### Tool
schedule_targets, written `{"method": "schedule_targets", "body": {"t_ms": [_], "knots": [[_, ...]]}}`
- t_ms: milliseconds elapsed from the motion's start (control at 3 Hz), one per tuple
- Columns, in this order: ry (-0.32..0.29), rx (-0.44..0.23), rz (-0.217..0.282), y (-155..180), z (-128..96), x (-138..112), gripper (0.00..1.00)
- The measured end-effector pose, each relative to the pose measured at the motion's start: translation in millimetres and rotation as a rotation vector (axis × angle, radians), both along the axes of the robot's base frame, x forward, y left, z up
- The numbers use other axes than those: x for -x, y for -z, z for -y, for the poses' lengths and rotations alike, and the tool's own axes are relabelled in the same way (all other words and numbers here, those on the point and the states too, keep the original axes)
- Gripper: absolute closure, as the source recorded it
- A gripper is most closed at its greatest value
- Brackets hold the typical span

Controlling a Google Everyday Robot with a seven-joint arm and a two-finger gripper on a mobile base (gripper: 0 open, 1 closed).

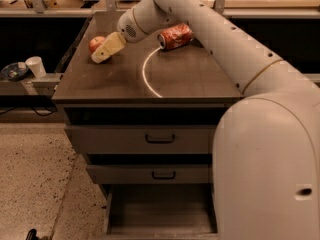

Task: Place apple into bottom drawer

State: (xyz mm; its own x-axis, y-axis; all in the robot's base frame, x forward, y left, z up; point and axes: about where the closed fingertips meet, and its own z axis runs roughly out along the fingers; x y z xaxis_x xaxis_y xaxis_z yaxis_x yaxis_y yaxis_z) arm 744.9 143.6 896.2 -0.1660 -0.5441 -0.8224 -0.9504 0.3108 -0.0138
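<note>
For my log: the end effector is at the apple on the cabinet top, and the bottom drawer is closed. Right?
Not quite: the camera view shows the bottom drawer open, not closed. The end effector is at the apple on the cabinet top.

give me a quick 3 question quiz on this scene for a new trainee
1. True or false: the bottom drawer is open.
2. Where is the apple? A) inside a drawer B) on the left side of the cabinet top C) on the floor
3. Fill in: the end effector is right beside the ____, left of the soda can.

Key: 1 true; 2 B; 3 apple.
</note>
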Motion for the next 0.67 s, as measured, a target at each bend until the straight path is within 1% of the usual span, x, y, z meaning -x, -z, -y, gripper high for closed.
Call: {"method": "schedule_targets", "body": {"t_ms": [333, 667], "knots": [[0.022, -0.063, 0.028, 12, -25, -18, 0.0], [0.022, -0.088, 0.084, 22, -40, -28, 0.0]]}}
